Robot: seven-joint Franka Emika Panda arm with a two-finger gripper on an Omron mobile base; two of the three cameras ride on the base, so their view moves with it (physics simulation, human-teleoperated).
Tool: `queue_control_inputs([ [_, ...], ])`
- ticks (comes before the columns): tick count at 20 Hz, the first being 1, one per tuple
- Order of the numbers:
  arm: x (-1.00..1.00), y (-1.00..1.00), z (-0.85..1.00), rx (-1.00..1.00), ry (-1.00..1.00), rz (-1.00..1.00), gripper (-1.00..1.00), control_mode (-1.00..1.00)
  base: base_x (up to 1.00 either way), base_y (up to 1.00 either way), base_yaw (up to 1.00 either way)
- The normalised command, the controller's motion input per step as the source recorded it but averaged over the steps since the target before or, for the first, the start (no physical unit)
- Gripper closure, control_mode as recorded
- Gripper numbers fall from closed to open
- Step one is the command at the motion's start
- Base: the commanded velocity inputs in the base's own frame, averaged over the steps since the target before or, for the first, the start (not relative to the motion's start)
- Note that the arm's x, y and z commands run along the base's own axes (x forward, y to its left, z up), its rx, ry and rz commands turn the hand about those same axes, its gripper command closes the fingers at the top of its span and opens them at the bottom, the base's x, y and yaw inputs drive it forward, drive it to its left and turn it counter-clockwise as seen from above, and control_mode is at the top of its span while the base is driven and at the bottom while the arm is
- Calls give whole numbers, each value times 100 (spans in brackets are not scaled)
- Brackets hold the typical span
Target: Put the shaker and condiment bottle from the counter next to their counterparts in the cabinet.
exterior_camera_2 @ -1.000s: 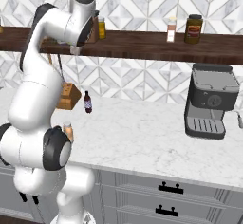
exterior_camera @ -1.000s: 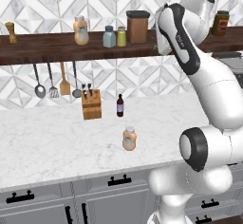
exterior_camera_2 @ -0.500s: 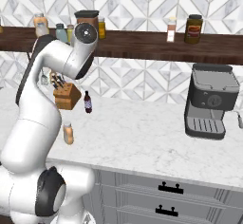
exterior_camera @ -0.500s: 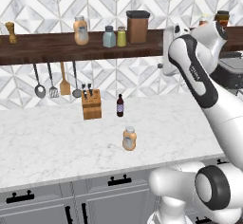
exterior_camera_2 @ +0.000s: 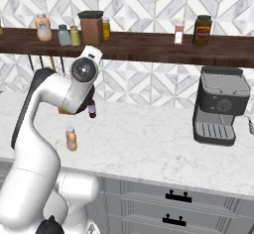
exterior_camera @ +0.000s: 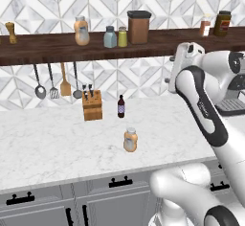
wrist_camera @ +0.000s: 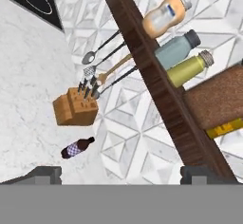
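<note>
No words can be read on any label; they are too small and blurry. The condiment bottle (exterior_camera: 130,140) stands alone on the white counter (exterior_camera: 48,148), in front of the knife block (exterior_camera: 92,105) and the slim dark bottle (exterior_camera: 121,107). There are two orange bottles alike: this one, and its twin (exterior_camera: 82,30) up on the cabinet (exterior_camera: 43,45). The shaker (exterior_camera: 110,37) is the slim dark bottle on the counter. Two small shakers, one blue-grey and one yellow-green, stand on the cabinet. Next to them is one brown canister (exterior_camera: 139,27) with a dark lid. Farther along the cabinet stand one dark jar (exterior_camera: 222,23) and one small pale bottle (exterior_camera: 205,26). Four tools (exterior_camera: 53,81) hang under the cabinet. One coffee machine (exterior_camera_2: 221,104) sits on the counter. The gripper (wrist_camera: 121,174) has its two fingers wide apart and holds nothing.
</note>
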Motion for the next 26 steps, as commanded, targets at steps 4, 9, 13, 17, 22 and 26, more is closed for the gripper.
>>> queue_control_inputs([
  [4, -53, 0, -27, 20, 0, -20, -100, -100, 0, 0, 0],
  [9, -39, 0, -29, 25, 0, -9, -100, -100, 0, 0, 0],
  [13, -39, 0, -32, 23, 0, 0, -100, -100, 0, 0, 0],
  [17, -38, 0, -43, 20, 1, 0, -100, -100, 0, 0, 0],
  [22, -35, 0, -45, 13, 11, 0, -100, -100, 0, 0, 0],
  [26, -14, 0, -7, 7, 30, 0, -100, -100, 0, 0, 0],
])
